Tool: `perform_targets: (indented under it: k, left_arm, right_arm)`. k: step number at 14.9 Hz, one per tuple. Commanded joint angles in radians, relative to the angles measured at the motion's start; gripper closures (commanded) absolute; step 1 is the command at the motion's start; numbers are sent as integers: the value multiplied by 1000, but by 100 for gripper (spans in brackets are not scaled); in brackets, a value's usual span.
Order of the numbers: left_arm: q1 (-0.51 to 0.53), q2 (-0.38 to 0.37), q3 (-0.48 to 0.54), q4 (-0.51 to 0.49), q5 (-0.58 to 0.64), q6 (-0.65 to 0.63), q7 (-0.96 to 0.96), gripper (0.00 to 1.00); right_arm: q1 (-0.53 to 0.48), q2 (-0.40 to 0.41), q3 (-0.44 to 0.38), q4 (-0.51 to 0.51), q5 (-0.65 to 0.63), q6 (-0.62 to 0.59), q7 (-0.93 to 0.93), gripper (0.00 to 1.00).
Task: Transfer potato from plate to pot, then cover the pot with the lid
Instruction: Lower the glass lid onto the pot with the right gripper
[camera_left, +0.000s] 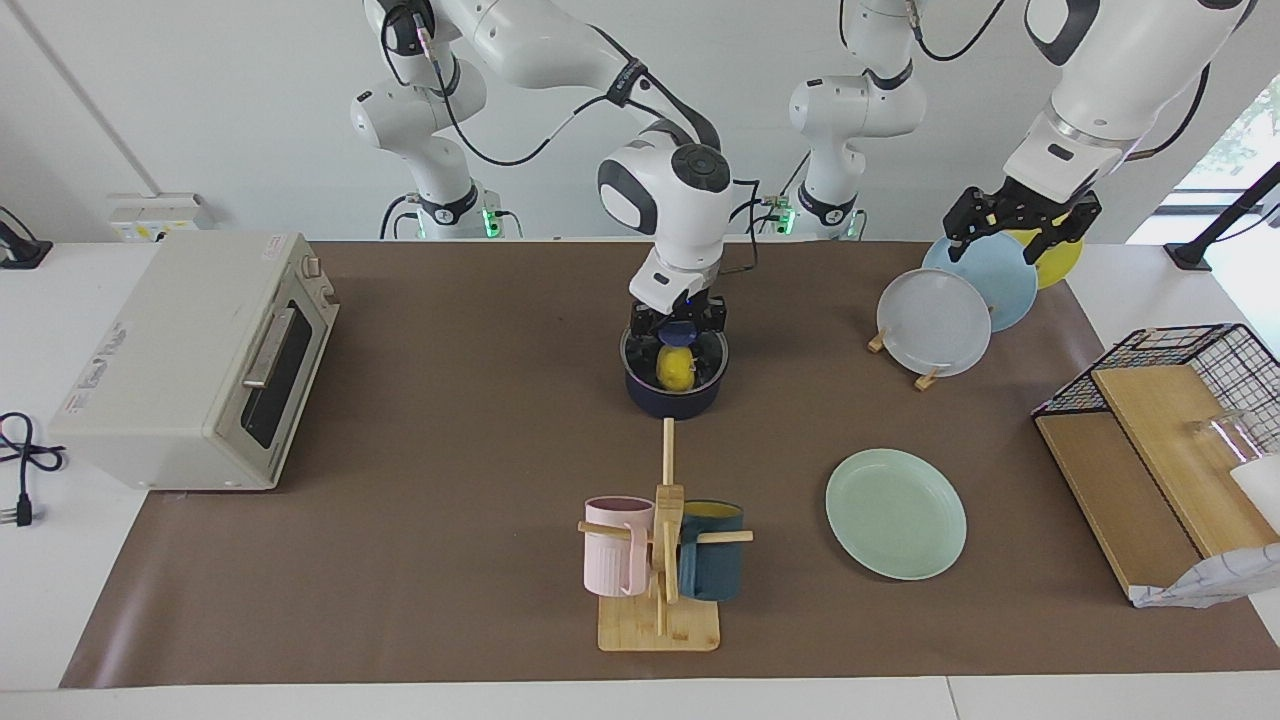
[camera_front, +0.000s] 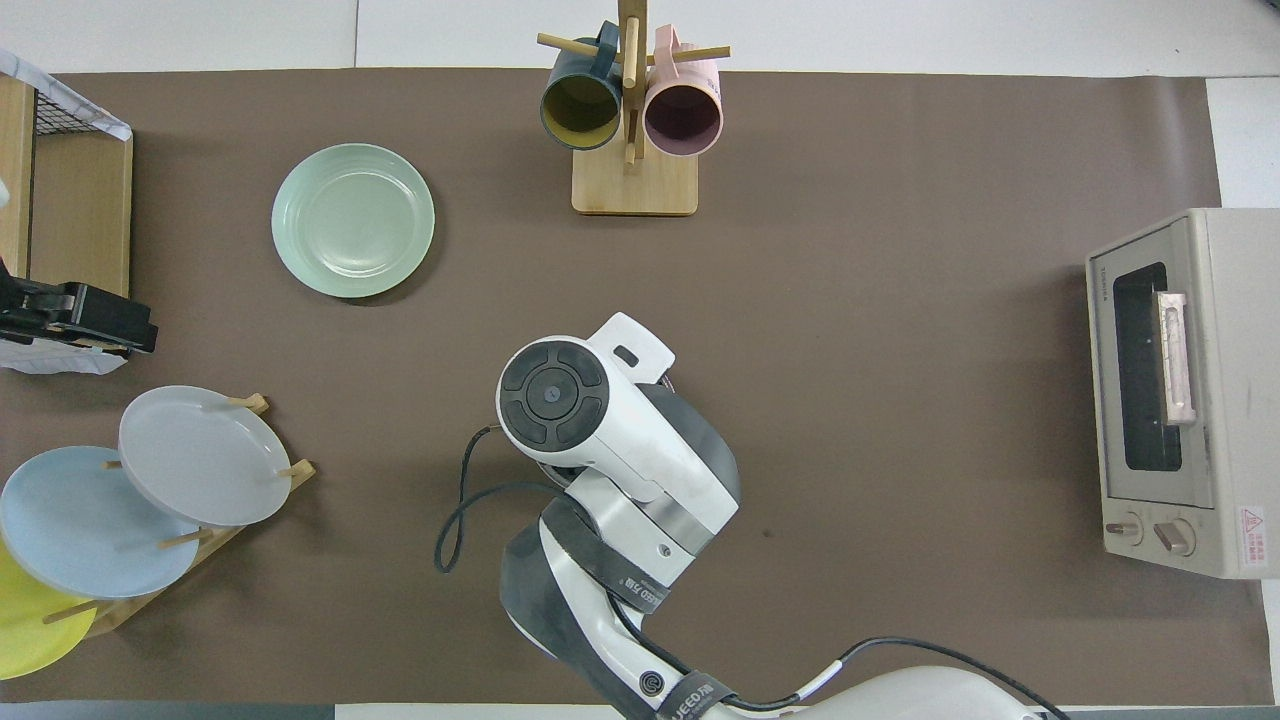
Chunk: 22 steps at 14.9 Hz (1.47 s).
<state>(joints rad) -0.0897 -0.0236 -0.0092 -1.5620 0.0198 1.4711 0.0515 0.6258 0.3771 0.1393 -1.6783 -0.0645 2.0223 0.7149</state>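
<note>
The lid (camera_left: 676, 345) sits at the mouth of the pot (camera_left: 675, 385), and my right hand (camera_left: 678, 325) is directly above it, clamped shut on the blue knob, so the coming move turns on a straight vertical line: hand, knob, lid, pot all stacked. I cannot tell whether the rim is fully seated (the glass hides its own edge). Through the glass I see the potato (camera_left: 675, 368) lying inside the pot. The pot's handle is hidden from me under the arm. In the overhead view the right arm covers pot and lid entirely. The plate (camera_left: 896, 513) is bare, farther from the robots and toward the left arm's end of the table (camera_left: 450, 450). My left hand (camera_left: 1020, 222) waits with fingers apart, holding nothing, up over the rack of upright plates (camera_left: 960, 300).
</note>
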Motion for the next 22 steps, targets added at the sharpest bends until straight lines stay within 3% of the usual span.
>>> perform_targets:
  k: [1,16,17,18,19,20,22]
  left_arm:
    - [10,-7,-8,-10,17,-3,-24,0]
    - [27,-7,-24,-10,-26,-9,-102,0]
    - [36,-7,-26,-7,-26,-8,-101,0]
    - [39,-7,-28,-6,-26,-6,-99,0]
    - [39,-7,-28,-7,-26,-5,-99,0]
    - [39,-9,-26,-7,-26,-3,-99,0]
    - [41,-9,-25,-10,-27,0,-102,0]
  right_arm:
    - [-2,-14,5,-18,-12,23,21,100]
    - [-5,-21,5,-58,0,62,38,100]
    - [-8,-21,5,-60,0,62,38,96]
    - [-6,-21,3,-58,0,62,38,72]
    - [-5,-21,5,-58,0,64,40,18]
    - [-3,-21,3,-58,0,64,40,0]
    - [-3,-21,3,-58,0,64,40,0]
